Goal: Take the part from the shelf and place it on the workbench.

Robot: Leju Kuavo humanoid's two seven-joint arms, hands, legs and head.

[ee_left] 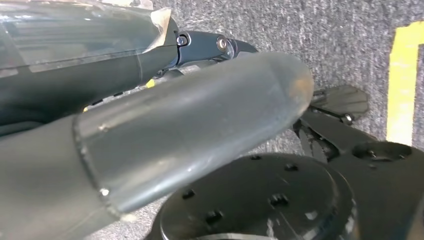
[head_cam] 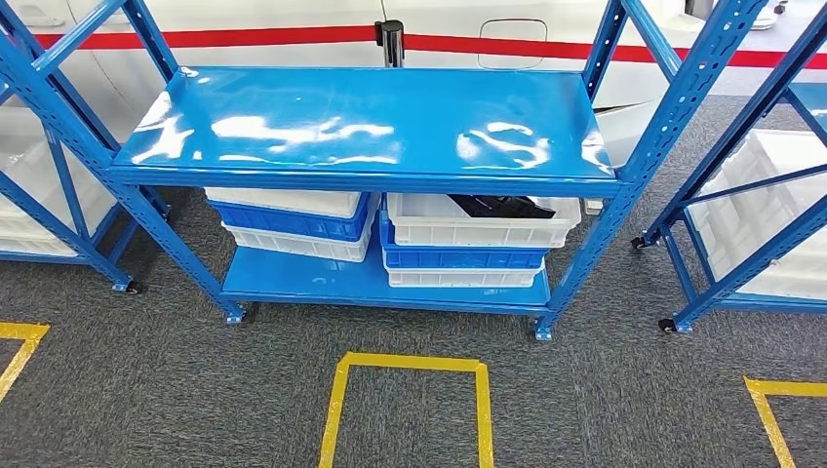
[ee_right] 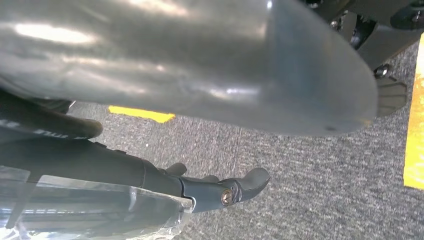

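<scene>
Both arms hang at my sides over grey carpet. My left hand (ee_left: 200, 125) and right hand (ee_right: 210, 65) hold nothing, fingers (ee_right: 245, 185) loose and straight. Ahead there's a yellow square (head_cam: 405, 405) taped on the floor, then the blue shelf (head_cam: 371, 132). The dark part (head_cam: 499, 206) sits in the white bin (head_cam: 478, 222), lower level, right side.

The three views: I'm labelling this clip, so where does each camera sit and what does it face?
Head view: high on the body, facing forward and down at the blue shelf and crates.
Left wrist view: behind the left robot hand, facing the carpet.
Right wrist view: behind the right robot hand, facing the carpet.
Shared: grey carpet with yellow tape.
</scene>
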